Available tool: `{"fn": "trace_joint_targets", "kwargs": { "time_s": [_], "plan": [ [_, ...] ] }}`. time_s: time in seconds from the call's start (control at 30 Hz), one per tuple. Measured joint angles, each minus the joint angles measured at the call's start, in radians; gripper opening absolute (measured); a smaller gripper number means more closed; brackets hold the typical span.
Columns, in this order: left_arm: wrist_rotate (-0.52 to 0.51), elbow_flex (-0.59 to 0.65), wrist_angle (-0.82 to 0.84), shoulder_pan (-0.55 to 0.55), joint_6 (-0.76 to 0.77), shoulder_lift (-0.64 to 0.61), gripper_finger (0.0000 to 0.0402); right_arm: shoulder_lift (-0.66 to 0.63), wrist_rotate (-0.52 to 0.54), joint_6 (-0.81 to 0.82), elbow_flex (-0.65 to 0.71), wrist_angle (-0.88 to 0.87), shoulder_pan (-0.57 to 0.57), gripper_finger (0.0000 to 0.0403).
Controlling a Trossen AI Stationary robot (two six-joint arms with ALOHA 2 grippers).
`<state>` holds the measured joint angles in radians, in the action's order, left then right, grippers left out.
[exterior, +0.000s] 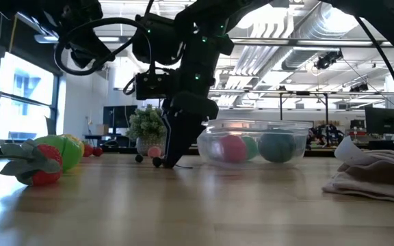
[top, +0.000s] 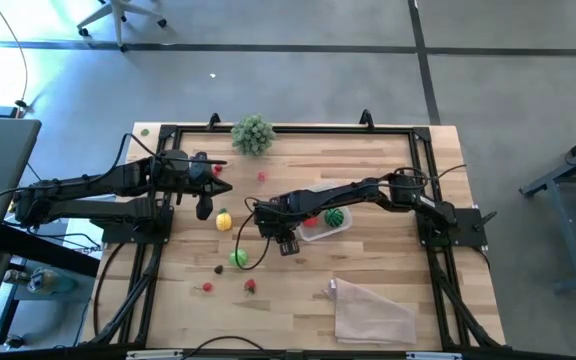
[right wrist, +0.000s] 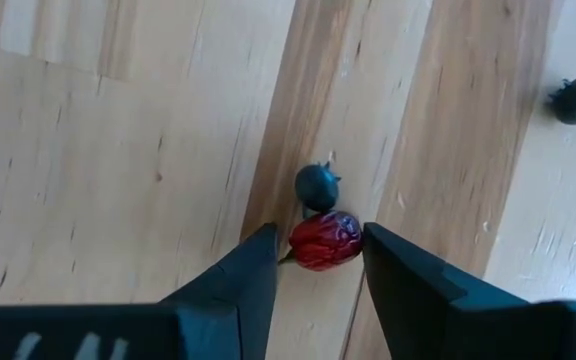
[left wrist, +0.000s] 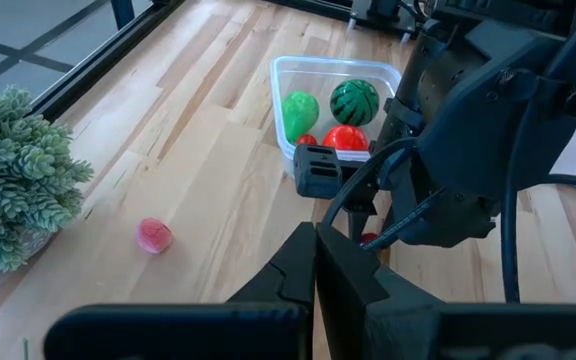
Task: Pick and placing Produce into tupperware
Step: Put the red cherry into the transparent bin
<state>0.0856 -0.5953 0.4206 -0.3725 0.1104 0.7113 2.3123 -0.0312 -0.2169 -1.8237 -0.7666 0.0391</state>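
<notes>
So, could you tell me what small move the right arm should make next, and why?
Probably close the fingers: the right tool has its fingers part open around a dark red berry lying on the table, so gripping it before raising it towards the tupperware seems next.

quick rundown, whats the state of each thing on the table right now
right gripper: down at the table, fingers part open around a dark red berry
left gripper: shut, empty, waiting at the left side
tupperware: upright, lid off, holding a striped melon ball, a green piece and a red piece
pinkish cloth: lying folded
</notes>
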Motion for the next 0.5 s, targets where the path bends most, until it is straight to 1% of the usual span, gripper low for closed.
{"fn": "trace_joint_targets", "kwargs": {
  "time_s": [0.27,0.5],
  "plan": [
    [0.0,0.0,0.0,0.0,0.0,0.0,0.0001,0.0,-0.005,0.008,0.0,0.0,0.0,0.0099],
    [0.0,0.0,0.0,0.0,0.0,0.0,0.0001,0.0,-0.004,0.019,0.0,0.0,0.0,0.009]
  ]
}}
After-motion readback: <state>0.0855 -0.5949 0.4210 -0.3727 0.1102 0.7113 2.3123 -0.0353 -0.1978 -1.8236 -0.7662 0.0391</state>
